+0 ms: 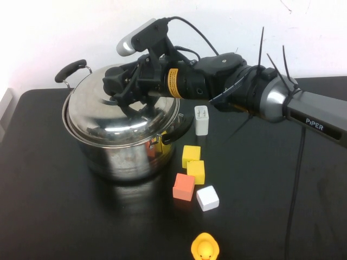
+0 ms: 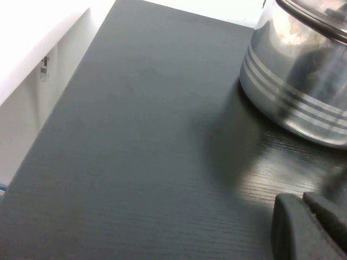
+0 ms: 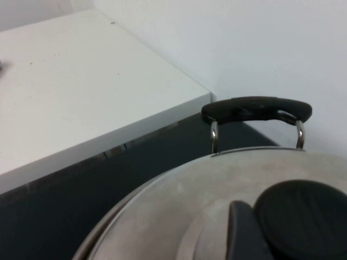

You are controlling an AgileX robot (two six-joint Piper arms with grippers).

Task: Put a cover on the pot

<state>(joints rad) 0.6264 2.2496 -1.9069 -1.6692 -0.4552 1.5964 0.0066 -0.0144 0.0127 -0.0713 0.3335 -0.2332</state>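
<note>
Lid (image 1: 122,111) on pot (image 1: 127,157); right gripper (image 1: 123,86) at its knob (image 3: 298,216).
Left pincer closed, right one partly open; left gripper (image 2: 309,227) near pot, table (image 1: 59,216) open at 7 o'clock; two yellow cubes (image 1: 193,164).

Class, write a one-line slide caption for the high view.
Right pincer over the lid on the pot; left pincer out of this view.

Right arm: reaches in from the right side of the high view, stretched leftward, forearm nearly level.
Right wrist: carries a grey camera on top.
Right gripper (image 1: 122,89): held high, its dark fingers (image 3: 244,230) just beside a black knob; partly open.
Left arm: not seen from above.
Left gripper (image 2: 309,227): only a dark finger edge shows in its own wrist view, well above the table.
</note>
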